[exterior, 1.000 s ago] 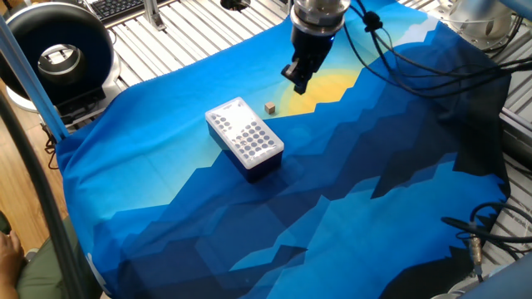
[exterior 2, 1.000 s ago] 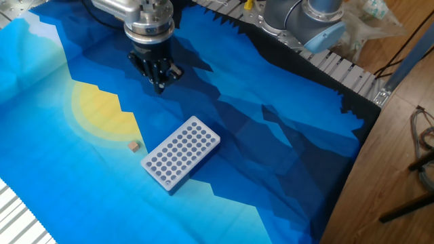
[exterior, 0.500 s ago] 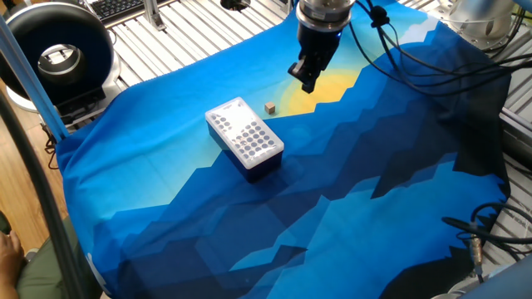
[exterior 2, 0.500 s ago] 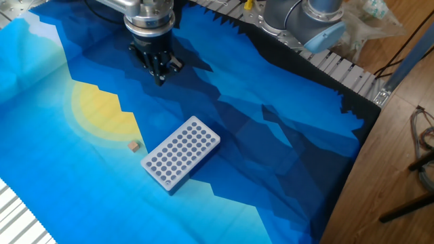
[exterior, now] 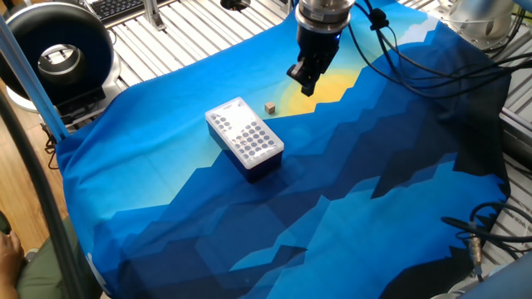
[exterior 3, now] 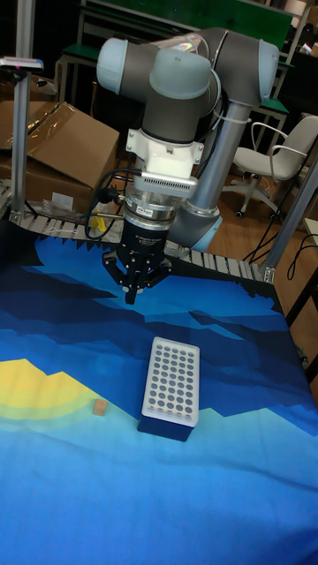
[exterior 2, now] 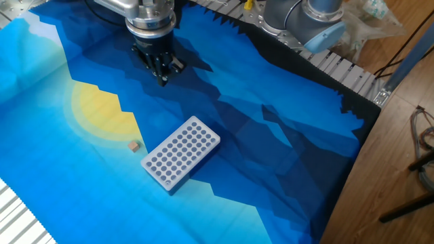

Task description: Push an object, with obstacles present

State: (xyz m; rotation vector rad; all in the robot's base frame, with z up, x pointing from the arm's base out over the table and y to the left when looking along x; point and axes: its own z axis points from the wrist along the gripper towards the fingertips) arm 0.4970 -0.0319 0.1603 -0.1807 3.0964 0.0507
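The object is a tiny tan cube (exterior: 271,107) (exterior 2: 134,145) (exterior 3: 100,406) resting on the blue cloth at the edge of the yellow sun patch. The obstacle, a white-topped box with a grid of dark holes and dark blue sides (exterior: 244,137) (exterior 2: 181,161) (exterior 3: 171,385), lies just beside the cube. My gripper (exterior: 306,86) (exterior 2: 162,79) (exterior 3: 131,297) hangs above the cloth, well behind both things, pointing down. Its fingers are pressed together with nothing between them.
A blue printed cloth (exterior: 349,191) covers the table. A round black device (exterior: 56,51) stands past the cloth's left corner. Black cables (exterior: 416,66) trail from the arm over the cloth. Metal slats (exterior 2: 339,68) run along the cloth's edges.
The gripper has drifted a little farther from the cube and box over the last second. Cube and box have not moved.
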